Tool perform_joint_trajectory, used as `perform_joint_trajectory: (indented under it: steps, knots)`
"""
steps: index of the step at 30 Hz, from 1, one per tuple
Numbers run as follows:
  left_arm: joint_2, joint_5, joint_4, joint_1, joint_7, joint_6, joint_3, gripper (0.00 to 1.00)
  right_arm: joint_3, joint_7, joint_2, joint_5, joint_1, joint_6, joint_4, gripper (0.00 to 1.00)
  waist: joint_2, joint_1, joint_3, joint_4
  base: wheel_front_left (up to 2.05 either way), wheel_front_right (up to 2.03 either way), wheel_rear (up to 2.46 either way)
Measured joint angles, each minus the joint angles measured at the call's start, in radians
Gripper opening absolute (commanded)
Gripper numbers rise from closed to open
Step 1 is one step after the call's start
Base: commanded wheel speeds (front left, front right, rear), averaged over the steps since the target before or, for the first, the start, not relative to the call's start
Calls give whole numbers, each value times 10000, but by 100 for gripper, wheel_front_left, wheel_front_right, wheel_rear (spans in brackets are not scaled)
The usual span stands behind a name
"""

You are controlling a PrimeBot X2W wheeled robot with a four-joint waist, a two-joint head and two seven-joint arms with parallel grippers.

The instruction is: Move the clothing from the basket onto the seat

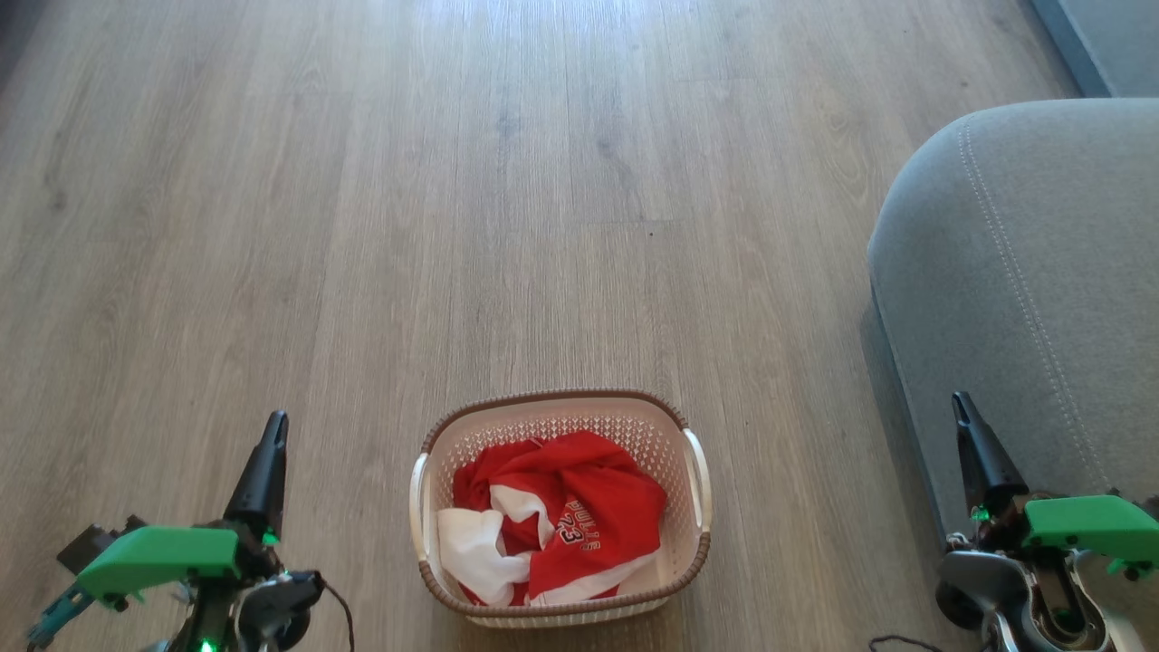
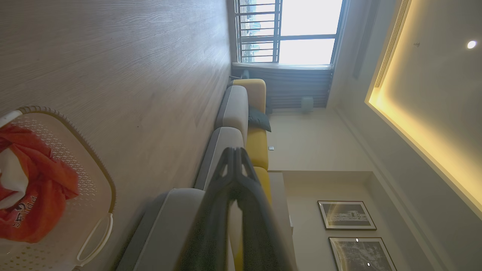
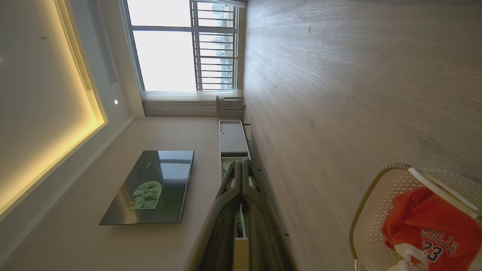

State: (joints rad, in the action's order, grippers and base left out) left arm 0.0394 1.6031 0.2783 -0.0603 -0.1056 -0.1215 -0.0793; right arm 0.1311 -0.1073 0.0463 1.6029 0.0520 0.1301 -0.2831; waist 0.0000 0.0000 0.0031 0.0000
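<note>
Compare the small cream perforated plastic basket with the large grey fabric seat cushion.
The basket is far smaller than the seat. The basket is perforated cream plastic with a brown woven rim; the seat is grey fabric with pale stitching. The basket holds red and white clothing; the seat's visible part is bare. Both have rounded corners.

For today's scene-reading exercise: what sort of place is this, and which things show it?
Most likely a home living room: a long grey and yellow sofa, a wall-mounted television, framed pictures on the wall and a wood-plank floor.
</note>
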Motion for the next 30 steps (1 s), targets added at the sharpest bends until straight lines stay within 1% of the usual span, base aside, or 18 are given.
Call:
perform_joint_trajectory:
  steps: [30]
  knots:
    - [0, 0, 0, 0, 0, 0, 0, 0, 0, 0, 0, 0, 0, 0, 0, 0, 0, 0, 0, 0, 0, 0, 0]
